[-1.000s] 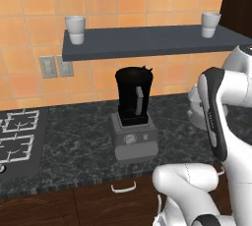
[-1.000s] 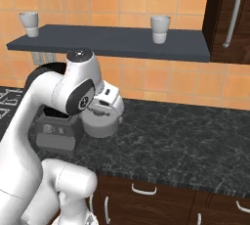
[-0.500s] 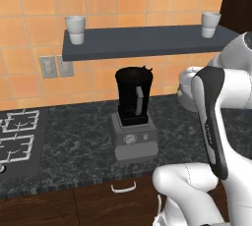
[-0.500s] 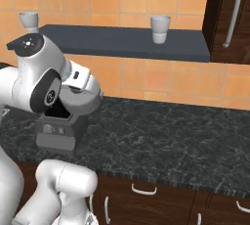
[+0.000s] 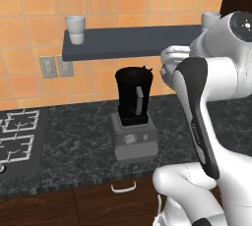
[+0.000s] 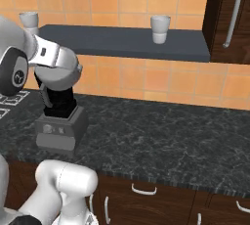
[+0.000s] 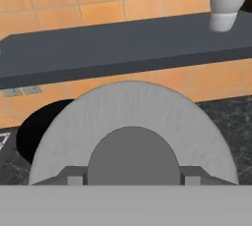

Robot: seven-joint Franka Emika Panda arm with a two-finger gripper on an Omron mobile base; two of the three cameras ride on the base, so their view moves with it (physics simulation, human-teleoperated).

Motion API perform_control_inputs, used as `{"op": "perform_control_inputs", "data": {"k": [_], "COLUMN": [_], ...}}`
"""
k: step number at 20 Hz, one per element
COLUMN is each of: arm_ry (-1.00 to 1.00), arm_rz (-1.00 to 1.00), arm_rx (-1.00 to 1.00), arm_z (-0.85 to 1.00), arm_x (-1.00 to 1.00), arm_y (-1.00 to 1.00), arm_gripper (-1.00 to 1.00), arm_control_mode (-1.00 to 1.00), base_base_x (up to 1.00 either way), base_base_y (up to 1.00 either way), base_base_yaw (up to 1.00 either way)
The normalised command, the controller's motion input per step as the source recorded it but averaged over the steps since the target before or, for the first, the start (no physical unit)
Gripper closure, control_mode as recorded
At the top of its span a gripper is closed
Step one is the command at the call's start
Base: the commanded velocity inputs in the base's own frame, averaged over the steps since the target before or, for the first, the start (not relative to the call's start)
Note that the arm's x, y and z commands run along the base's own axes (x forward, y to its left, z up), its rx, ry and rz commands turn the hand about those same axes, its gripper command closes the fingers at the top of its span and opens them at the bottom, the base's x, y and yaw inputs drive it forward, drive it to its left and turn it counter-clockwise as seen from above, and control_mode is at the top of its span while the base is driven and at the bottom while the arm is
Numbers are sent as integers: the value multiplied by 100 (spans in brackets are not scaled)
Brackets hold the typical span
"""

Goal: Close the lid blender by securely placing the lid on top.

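The light-grey lid (image 7: 130,122) sits clamped in my gripper (image 7: 132,173), its round face broad in the hand view, with the blender's (image 5: 133,117) dark jar top peeking out behind its left edge. The black jar stands open-topped on its boxy grey base on the dark stone counter (image 6: 171,141), below the slate shelf (image 5: 128,41). My hand is up at shelf height, just right of the jar in the left base view. White cups (image 5: 75,29) (image 6: 160,28) rest on the shelf; a stove (image 5: 17,139) lies to the blender's left.
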Motion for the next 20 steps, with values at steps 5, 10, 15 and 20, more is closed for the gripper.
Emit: {"op": "perform_control_inputs", "data": {"k": [5,10,15,20], "arm_ry": [5,25,22,10], "arm_rz": [5,6,3,-1], "arm_rx": [1,1,0,0], "arm_z": [10,-26,-8,1], "arm_x": [55,95,82,36], "arm_y": [52,48,58,39], "arm_gripper": [100,100,100,100], "arm_control_mode": [-100,-100,-100,-100], "base_base_x": [0,0,0,0], "base_base_y": [0,0,0,0], "base_base_yaw": [0,0,0,0]}}
